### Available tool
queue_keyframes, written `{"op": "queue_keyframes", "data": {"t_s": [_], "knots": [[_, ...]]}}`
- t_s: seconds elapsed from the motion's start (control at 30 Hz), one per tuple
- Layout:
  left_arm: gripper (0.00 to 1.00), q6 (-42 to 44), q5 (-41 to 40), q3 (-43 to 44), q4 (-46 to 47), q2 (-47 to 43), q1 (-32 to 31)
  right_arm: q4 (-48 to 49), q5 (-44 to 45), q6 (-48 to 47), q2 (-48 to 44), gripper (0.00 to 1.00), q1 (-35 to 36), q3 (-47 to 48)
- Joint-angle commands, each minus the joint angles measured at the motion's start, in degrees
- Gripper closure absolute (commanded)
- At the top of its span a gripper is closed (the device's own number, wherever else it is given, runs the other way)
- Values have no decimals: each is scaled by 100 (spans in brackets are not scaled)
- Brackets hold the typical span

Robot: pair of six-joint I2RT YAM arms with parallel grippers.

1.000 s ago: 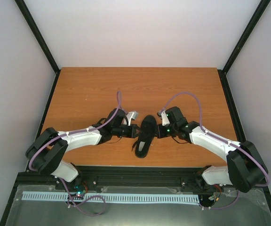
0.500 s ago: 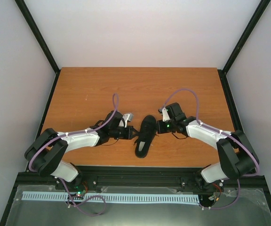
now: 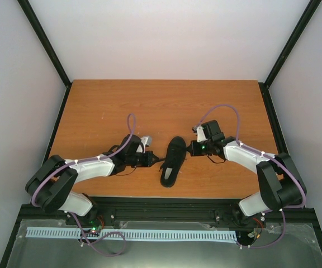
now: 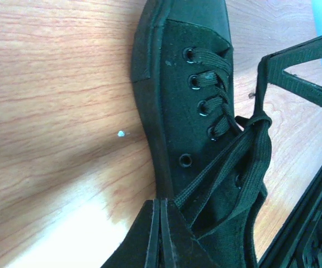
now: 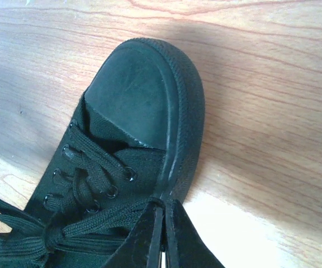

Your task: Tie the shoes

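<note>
The black shoe [image 3: 172, 161] lies on the wooden table [image 3: 105, 106] between both arms, toe pointing away from the bases. My left gripper [image 3: 154, 160] is at its left side. In the left wrist view its tips [image 4: 160, 202] are shut on a black lace [image 4: 228, 162] running from them up to a crossing over the tongue. My right gripper [image 3: 189, 149] is at the shoe's right side. In the right wrist view its tips [image 5: 162, 204] are shut on a lace [image 5: 94, 220] next to the shoe's toe [image 5: 133, 95].
The table's near edge with its black rail [image 4: 312, 223] is just beyond the shoe's heel. Black frame posts [image 3: 43, 39] and white walls stand around the table. A small white speck [image 4: 121, 133] lies on the wood left of the shoe.
Both grippers have drawn outward from the shoe, the left one to the left and the right one to the right. The shoe has stayed in place.
</note>
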Motion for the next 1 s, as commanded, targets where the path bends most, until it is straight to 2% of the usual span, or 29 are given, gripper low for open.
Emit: {"op": "queue_keyframes", "data": {"t_s": [0.0,0.97], "knots": [[99,-133,-287,-127,-211,-228,123,72,19,-105,-63,97,-190,-21],[99,-387,-469,-316,-417,-243,383,254,-113,-95,-169,97,-538,-467]]}}
